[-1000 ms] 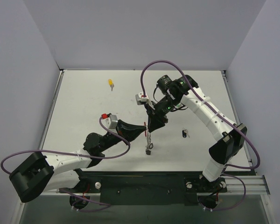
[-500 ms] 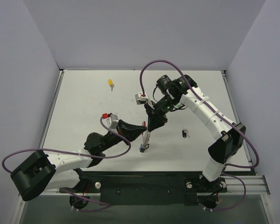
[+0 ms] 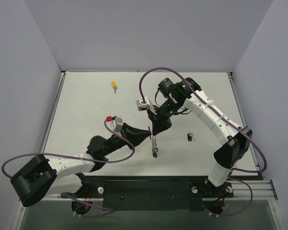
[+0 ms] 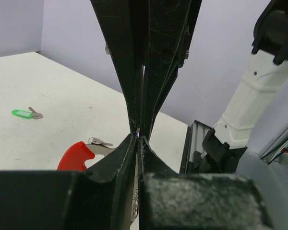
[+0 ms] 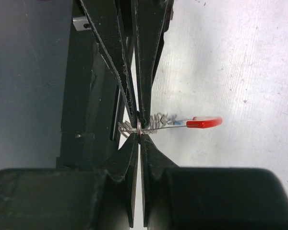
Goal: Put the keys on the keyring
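Observation:
Both grippers meet tip to tip above the table's middle, each shut on the keyring's thin wire ring. My left gripper [image 3: 150, 135] [image 4: 140, 137] comes from the left, my right gripper [image 3: 156, 132] [image 5: 140, 127] from the upper right. The keyring [image 3: 154, 144] hangs below the tips in the top view. Its red tag [image 5: 204, 122] [image 4: 77, 155] and silvery chain [image 5: 162, 120] stick out sideways. The yellow key [image 3: 114, 85] lies near the back edge, a little left of the middle. The black key [image 3: 189, 137] lies right of the grippers. The green key [image 4: 21, 113] lies on the table in the left wrist view; it is hidden in the top view.
A small silver key blade [image 4: 100, 142] lies on the table just behind the red tag in the left wrist view. The right arm's base [image 4: 240, 120] and the black front rail [image 3: 149, 184] are close by. Grey walls stand around the white table [image 3: 86, 110].
The dangling chain swung left and back to hanging straight down. The right wrist shifted slightly left and down. The left gripper stayed pinched on the ring while the right one closed.

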Available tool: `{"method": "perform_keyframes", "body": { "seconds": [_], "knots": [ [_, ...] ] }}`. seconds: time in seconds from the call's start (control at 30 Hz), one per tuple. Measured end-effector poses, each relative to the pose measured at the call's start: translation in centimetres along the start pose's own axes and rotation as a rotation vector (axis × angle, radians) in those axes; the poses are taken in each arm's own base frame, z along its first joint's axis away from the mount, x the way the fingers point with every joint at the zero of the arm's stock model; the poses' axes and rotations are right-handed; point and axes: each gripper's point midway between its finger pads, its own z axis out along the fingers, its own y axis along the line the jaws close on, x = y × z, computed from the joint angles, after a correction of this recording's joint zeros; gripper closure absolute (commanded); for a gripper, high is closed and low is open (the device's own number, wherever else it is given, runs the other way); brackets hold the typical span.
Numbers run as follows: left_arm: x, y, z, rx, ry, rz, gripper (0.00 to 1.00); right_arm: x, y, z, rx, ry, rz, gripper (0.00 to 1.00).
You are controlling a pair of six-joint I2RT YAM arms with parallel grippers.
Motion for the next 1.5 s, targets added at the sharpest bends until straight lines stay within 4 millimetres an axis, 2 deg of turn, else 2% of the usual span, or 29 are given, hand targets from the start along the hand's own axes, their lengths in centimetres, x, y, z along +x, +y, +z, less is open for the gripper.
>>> {"method": "perform_keyframes", "body": {
  "seconds": [0.03, 0.1, 0.2, 0.4, 0.5, 0.7, 0.83, 1.03, 1.33, 1.5],
  "knots": [
    [0.1, 0.1, -0.1, -0.004, 0.008, 0.002, 0.67, 0.1, 0.0, 0.1, 0.007, 0.017, -0.007, 1.0],
    [0.2, 0.1, -0.2, -0.008, 0.017, 0.011, 0.56, 0.5, 0.0, 0.2, 0.019, 0.053, -0.016, 1.0],
    [-0.2, -0.3, -0.5, -0.004, 0.026, 0.024, 0.49, 1.3, -0.1, 0.3, 0.044, 0.116, -0.027, 1.0],
    [-0.4, -0.6, -1.4, -0.01, 0.075, 0.095, 0.48, 1.8, -0.6, -0.4, 0.093, 0.199, -0.044, 1.0],
    [0.3, -0.3, -1.8, -0.025, 0.134, 0.162, 0.48, 2.0, -1.4, -0.8, 0.134, 0.261, -0.058, 1.0],
    [1.9, -0.4, -1.7, -0.018, 0.231, 0.312, 0.49, 2.3, -2.9, 0.0, 0.165, 0.367, -0.098, 1.0],
    [2.5, 0.9, -1.5, -0.052, 0.252, 0.38, 0.58, 2.6, -3.3, 0.3, 0.169, 0.403, -0.116, 1.0],
    [3.7, 2.8, -1.2, -0.105, 0.278, 0.429, 0.6, 2.7, -3.4, 0.2, 0.173, 0.412, -0.128, 1.0],
    [2.6, 3.3, -0.4, -0.127, 0.218, 0.471, 0.61, 2.7, -3.4, 0.2, 0.169, 0.413, -0.141, 1.0],
    [2.4, 3.4, 0.0, -0.126, 0.203, 0.474, 0.68, 2.4, -3.4, 0.1, 0.172, 0.406, -0.154, 1.0]
  ]
}}
